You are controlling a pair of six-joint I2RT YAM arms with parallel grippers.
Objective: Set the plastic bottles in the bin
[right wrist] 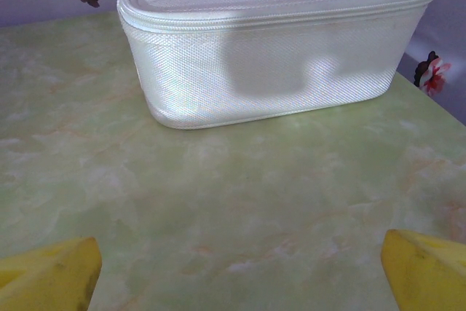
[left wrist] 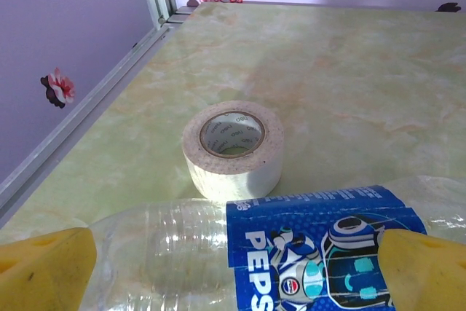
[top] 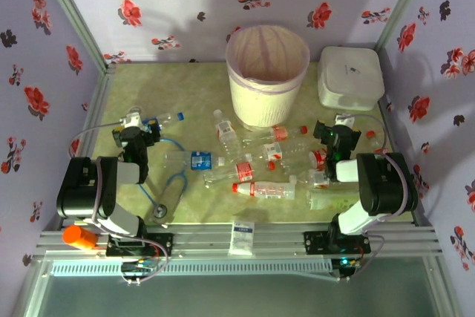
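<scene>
By the left pincer (left wrist: 233, 274), a bottle (left wrist: 167, 253) of clear ribbed plastic, its label (left wrist: 320, 245) glossy; beyond, a matt papery tape roll (left wrist: 233, 143); before the right pincer (right wrist: 240, 271), a woven, faintly shiny box (right wrist: 277, 56); bench (right wrist: 218, 202) smooth.

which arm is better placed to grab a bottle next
Left. The left pincer, open, has the blue-labelled Pepsi bottle lying below and across its fingers, so it still needs to lower and turn before it closes. The right pincer, also open, faces the white zipped case across bare table.
</scene>
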